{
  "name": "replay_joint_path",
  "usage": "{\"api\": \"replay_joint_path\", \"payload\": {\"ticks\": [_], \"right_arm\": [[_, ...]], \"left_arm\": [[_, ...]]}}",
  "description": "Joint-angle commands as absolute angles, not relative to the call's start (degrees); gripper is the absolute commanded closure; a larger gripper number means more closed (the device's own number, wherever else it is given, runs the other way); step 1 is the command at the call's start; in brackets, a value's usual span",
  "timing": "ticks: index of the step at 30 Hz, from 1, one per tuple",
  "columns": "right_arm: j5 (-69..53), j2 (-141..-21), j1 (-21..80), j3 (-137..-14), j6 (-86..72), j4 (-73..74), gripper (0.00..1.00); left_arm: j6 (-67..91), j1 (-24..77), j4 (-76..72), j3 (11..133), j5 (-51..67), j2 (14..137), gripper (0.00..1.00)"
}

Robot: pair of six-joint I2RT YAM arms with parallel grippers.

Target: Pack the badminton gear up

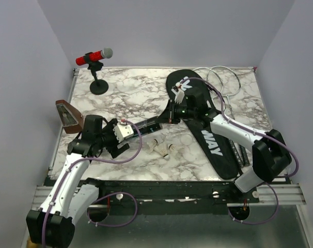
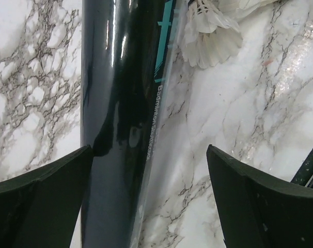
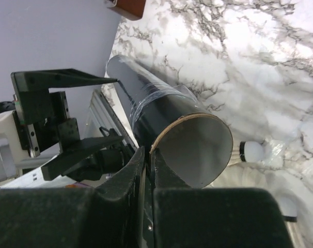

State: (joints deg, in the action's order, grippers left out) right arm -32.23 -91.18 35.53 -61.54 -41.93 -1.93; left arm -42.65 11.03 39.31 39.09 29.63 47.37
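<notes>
The long black tube (image 1: 149, 125) (image 2: 120, 103) (image 3: 161, 111) is held up above the marble table between the two arms. My right gripper (image 1: 168, 118) (image 3: 149, 160) is shut on the rim of its open end, one finger inside the mouth and one outside. My left gripper (image 1: 123, 137) (image 2: 149, 196) stands open over the tube's other end, and the tube runs close by its left finger (image 2: 48, 196). White shuttlecocks (image 1: 161, 149) (image 2: 210, 31) (image 3: 254, 152) lie beside the tube. The black bag (image 1: 208, 129) lies at the right under the right arm, with thin rackets (image 1: 229, 82) behind it.
A red microphone on a black stand (image 1: 94, 57) is at the back left. A brown wedge (image 1: 68, 116) (image 3: 128, 6) sits at the table's left edge beside the left arm. Grey walls enclose the table on three sides.
</notes>
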Motion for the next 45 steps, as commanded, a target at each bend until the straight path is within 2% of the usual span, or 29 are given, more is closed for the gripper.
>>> {"api": "replay_joint_path", "payload": {"ticks": [1, 4, 11, 20, 24, 28, 30, 33, 35, 38, 42, 45], "right_arm": [[-27.96, -86.58, 39.37, -60.21, -41.48, 2.90, 0.90], [-25.85, -84.30, 42.35, -59.94, -42.01, 3.95, 0.90], [-19.08, -81.13, 47.98, -59.68, -42.62, 6.24, 0.91], [-16.70, -79.54, 50.80, -60.47, -42.98, 7.99, 0.91], [-16.09, -78.40, 51.68, -60.56, -42.80, 8.79, 0.91], [-15.91, -77.26, 52.47, -59.68, -43.24, 8.61, 0.91], [-15.82, -76.73, 52.73, -59.41, -43.59, 8.18, 0.91], [-16.26, -76.90, 53.61, -59.68, -43.77, 7.65, 0.91], [-16.00, -77.25, 54.92, -60.12, -43.68, 7.65, 0.91], [-15.56, -77.61, 56.51, -60.56, -43.59, 8.08, 0.90], [-13.37, -76.73, 56.78, -60.56, -43.59, 9.75, 0.83], [-9.59, -75.15, 56.78, -61.26, -43.07, 12.64, 0.62]], "left_arm": [[-50.00, 11.25, 42.61, 40.25, 37.78, 47.81, 0.01], [-57.02, 11.25, 47.89, 39.21, 41.92, 46.24, 0.01], [-64.77, 11.25, 53.08, 38.67, 41.58, 42.97, 0.01], [-64.25, 10.81, 48.87, 35.69, 43.07, 44.03, 0.01], [-63.55, 10.64, 49.31, 36.04, 42.97, 45.79, 0.11], [-62.93, 10.64, 49.22, 35.77, 43.59, 46.23, 0.16], [-62.41, 10.72, 49.31, 35.77, 44.03, 45.97, 0.15], [-62.58, 10.63, 49.92, 35.16, 45.35, 44.74, 0.08], [-63.28, 10.72, 49.75, 34.54, 45.53, 43.95, 0.07], [-64.07, 10.63, 50.71, 34.80, 44.65, 44.12, 0.16], [-62.85, 10.46, 52.29, 36.82, 44.82, 44.12, 0.43], [-62.67, 9.50, 53.44, 37.62, 45.79, 42.37, 0.45]]}}
